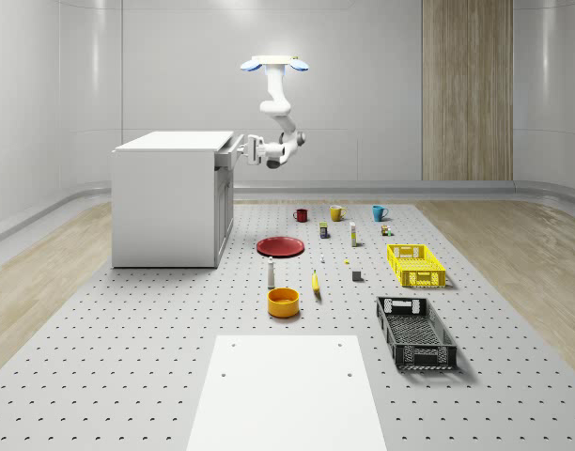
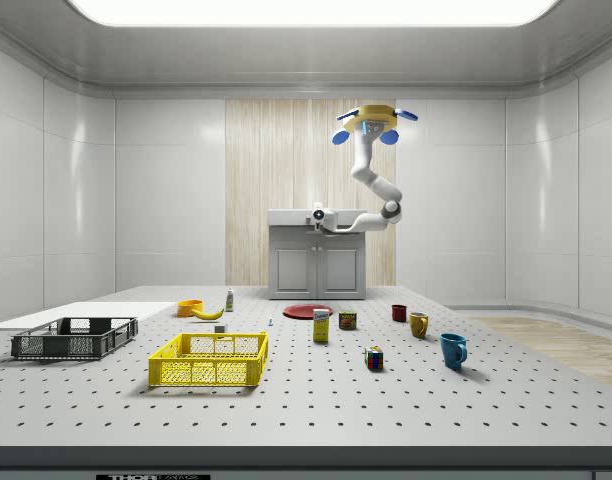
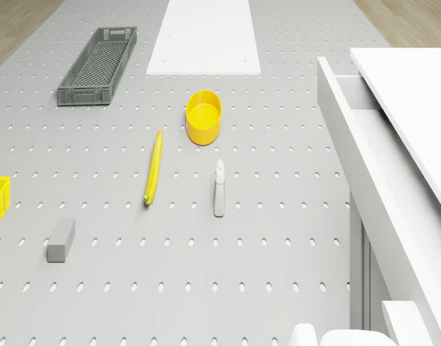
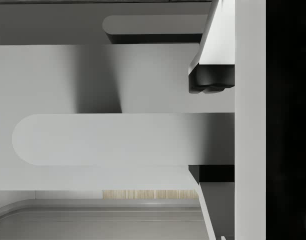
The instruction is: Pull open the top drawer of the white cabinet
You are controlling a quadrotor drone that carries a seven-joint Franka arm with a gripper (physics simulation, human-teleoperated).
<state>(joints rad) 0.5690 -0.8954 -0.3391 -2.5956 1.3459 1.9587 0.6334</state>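
One relation matters: two-finger gripper (image 1: 251, 148) clamped across rounded white bar handle (image 4: 105, 139) of top drawer (image 3: 364, 155), white cabinet (image 1: 170, 202); drawer slightly out; drone (image 1: 274, 64) hovers off cabinet front; pull runs straight away from front.

This is a bare test hall of the laboratory kind, rendered in a simulator: smooth pale wall panels, one strip of wood cladding (image 1: 466, 89) and a long ceiling light (image 2: 311, 10). The middle of the floor is a grey perforated platform (image 1: 128, 357) like an optical bench, flanked by wood flooring. A white cabinet (image 1: 170, 202) stands on the platform near its far edge, with cups, crates and small test objects spread across the rest.
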